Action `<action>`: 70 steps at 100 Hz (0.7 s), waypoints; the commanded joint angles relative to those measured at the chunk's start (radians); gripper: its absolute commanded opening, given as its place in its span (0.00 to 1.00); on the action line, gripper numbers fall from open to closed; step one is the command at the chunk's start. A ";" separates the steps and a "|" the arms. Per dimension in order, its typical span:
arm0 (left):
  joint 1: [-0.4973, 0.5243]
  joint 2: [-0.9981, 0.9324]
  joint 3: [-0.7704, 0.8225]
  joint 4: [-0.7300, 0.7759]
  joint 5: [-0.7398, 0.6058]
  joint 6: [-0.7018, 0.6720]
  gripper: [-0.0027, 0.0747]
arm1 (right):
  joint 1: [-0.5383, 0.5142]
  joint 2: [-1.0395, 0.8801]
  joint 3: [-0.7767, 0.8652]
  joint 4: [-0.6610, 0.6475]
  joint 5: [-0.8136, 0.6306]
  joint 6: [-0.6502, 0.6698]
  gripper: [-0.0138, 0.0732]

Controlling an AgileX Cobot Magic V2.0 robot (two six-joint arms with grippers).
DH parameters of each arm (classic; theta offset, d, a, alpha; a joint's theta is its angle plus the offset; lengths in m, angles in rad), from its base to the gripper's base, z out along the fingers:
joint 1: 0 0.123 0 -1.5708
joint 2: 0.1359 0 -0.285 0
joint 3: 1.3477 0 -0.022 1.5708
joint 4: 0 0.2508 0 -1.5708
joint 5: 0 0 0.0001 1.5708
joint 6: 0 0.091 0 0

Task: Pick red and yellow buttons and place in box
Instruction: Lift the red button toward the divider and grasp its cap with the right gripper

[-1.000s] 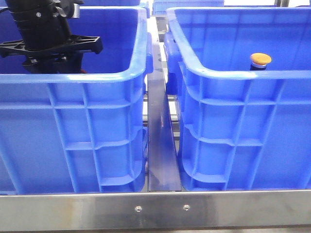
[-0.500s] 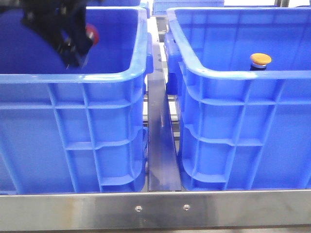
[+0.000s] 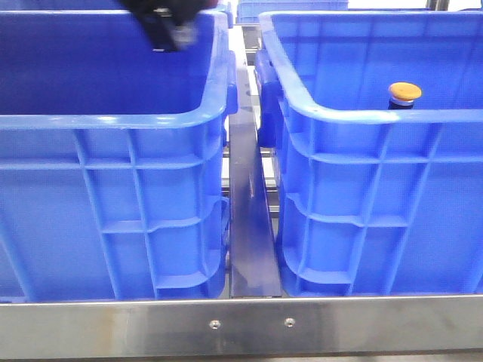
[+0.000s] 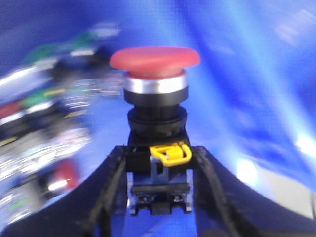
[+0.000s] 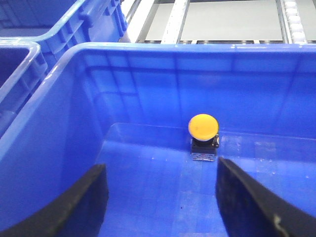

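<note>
The red button (image 4: 155,58) stands upright between the fingers of my left gripper (image 4: 159,163), which is shut on its dark base below the silver collar. In the front view the left gripper (image 3: 167,26) is a dark blur at the top edge, above the left blue crate (image 3: 113,121). The yellow button (image 3: 404,92) sits upright on the floor of the box (image 3: 362,117), the right-hand blue crate, near its back wall. My right gripper (image 5: 163,197) hangs open over that box (image 5: 173,48), with the yellow button (image 5: 203,126) beyond its fingers.
A metal rail (image 3: 249,226) runs between the two crates and a steel bar (image 3: 241,324) crosses the front. A blurred heap of other buttons (image 4: 39,123) lies below the left gripper. Metal rails lie behind the box.
My left gripper has risen out of the left crate, up and to the right, carrying the red button; it now sits at the top edge of the front view. The yellow button has not moved.
</note>
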State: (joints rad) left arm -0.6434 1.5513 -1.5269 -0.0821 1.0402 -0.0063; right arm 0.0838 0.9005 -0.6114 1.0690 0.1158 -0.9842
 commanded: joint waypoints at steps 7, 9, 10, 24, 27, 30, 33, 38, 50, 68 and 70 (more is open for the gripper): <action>-0.065 -0.045 -0.031 -0.069 -0.034 0.147 0.20 | -0.005 -0.017 -0.026 0.004 -0.018 -0.004 0.73; -0.072 -0.045 -0.031 -0.071 -0.034 0.160 0.20 | -0.005 -0.017 -0.026 0.005 -0.017 -0.004 0.73; -0.074 -0.045 -0.031 -0.071 -0.034 0.164 0.20 | -0.005 -0.017 -0.026 0.005 -0.016 -0.004 0.73; -0.093 -0.045 -0.031 -0.071 -0.034 0.192 0.20 | -0.005 -0.004 -0.053 0.010 0.063 -0.004 0.73; -0.093 -0.045 -0.031 -0.071 -0.034 0.192 0.20 | -0.005 0.004 -0.066 0.013 0.092 -0.004 0.73; -0.093 -0.045 -0.031 -0.071 -0.034 0.192 0.20 | -0.005 0.013 -0.087 0.018 0.122 0.001 0.73; -0.093 -0.045 -0.031 -0.071 -0.034 0.192 0.20 | -0.005 0.028 -0.105 0.025 0.162 0.012 0.73; -0.093 -0.045 -0.031 -0.071 -0.034 0.192 0.20 | -0.005 0.051 -0.140 0.043 0.221 0.031 0.73; -0.093 -0.045 -0.031 -0.071 -0.034 0.192 0.20 | -0.005 0.121 -0.239 0.075 0.400 0.140 0.73; -0.093 -0.045 -0.031 -0.071 -0.034 0.192 0.20 | -0.005 0.262 -0.372 0.164 0.686 0.295 0.73; -0.093 -0.045 -0.031 -0.071 -0.034 0.192 0.20 | -0.005 0.280 -0.384 0.181 0.707 0.302 0.73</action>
State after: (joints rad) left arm -0.7281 1.5513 -1.5269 -0.1339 1.0437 0.1843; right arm 0.0838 1.1347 -0.9174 1.1529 0.7028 -0.7407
